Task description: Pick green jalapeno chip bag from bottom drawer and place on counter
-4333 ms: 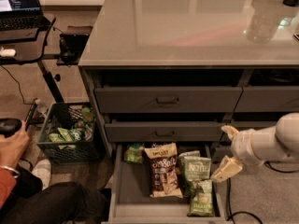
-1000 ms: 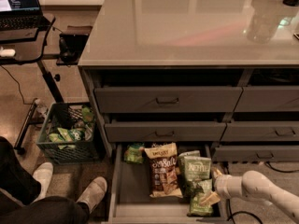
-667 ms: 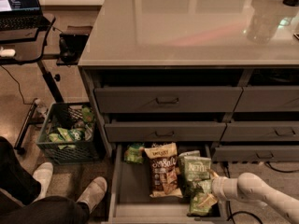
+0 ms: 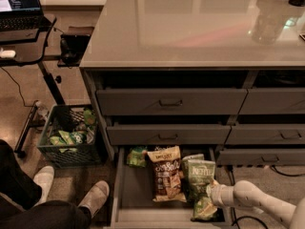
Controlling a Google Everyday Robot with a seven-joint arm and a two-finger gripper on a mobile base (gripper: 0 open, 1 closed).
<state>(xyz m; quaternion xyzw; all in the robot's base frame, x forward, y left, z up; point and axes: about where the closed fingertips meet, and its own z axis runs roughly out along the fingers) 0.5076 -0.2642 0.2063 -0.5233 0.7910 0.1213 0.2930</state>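
While the green jalapeno chip bag (image 4: 205, 208), small, crinkled and darker at its centre, lies in the front right corner of the open bottom drawer (image 4: 120, 185), the gripper (image 4: 213, 192) sits at its upper right edge, the pale arm (image 4: 252, 198) reaching in low from the right; whether it grips cannot be told.

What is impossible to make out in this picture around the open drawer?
- Camera view: the pincer is at the right side of the bottom drawer, beside the green jalapeno chip bag; contact is too dark to tell.
- Same view: that bag's lettering is too small.
- Same view: a pale green bag is mostly hidden behind the Kettle bag.
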